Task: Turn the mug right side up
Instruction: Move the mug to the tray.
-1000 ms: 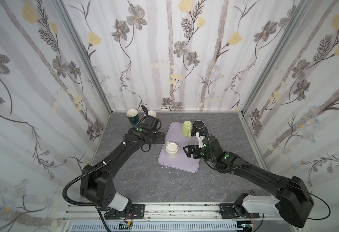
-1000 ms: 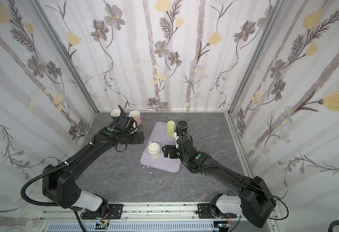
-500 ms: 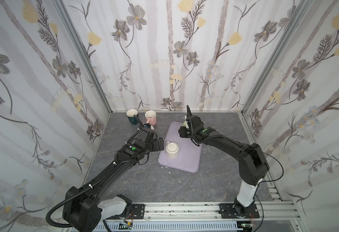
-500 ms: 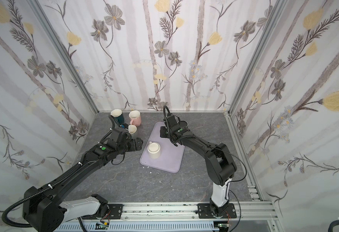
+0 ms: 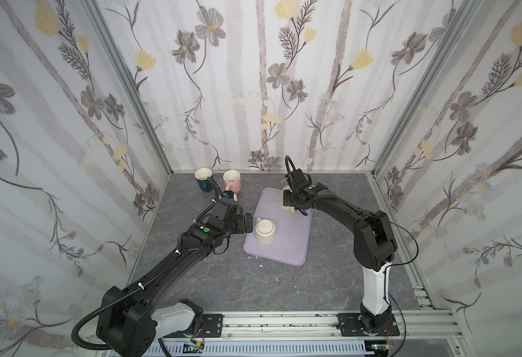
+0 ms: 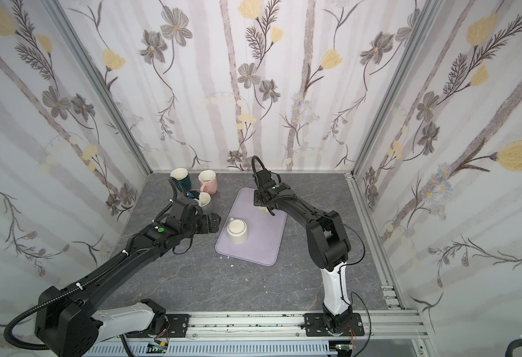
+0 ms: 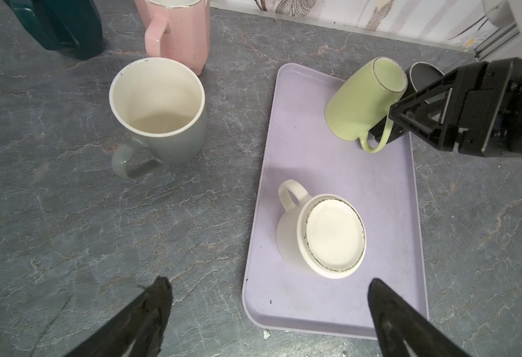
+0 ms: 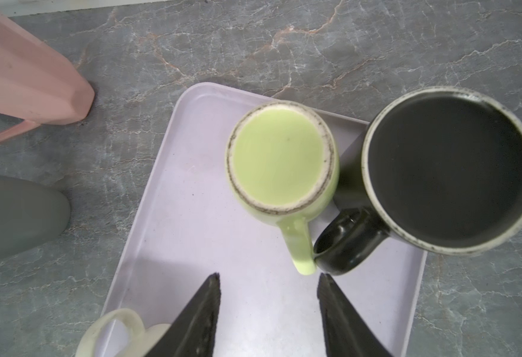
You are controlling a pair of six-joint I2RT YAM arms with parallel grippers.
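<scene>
Grey marbled desk (image 5: 253,287), boxed in on three sides by floral-papered walls (image 5: 253,77). Aluminium rail (image 5: 284,321) along the front edge. Lilac tray (image 5: 287,244) lies flat on the desk.

Right gripper (image 8: 268,276): fingers apart, clamping nothing. The upside-down green mug (image 8: 279,160) stands on the tray just ahead of its tips, with an upright black mug (image 8: 448,170) just beside it.

Left gripper (image 7: 268,282): spread wide, with an inverted cream mug (image 7: 330,235) just ahead.

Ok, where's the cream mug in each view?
Both top views: cream mug, base up, on the purple tray near its left edge.
Left wrist: mid-picture, just beyond the open left gripper.
Right wrist: cut off at the picture's edge, beside the right gripper; mostly its handle shows.
Shared landmark: the tray, with the green mug at its far end.
</scene>
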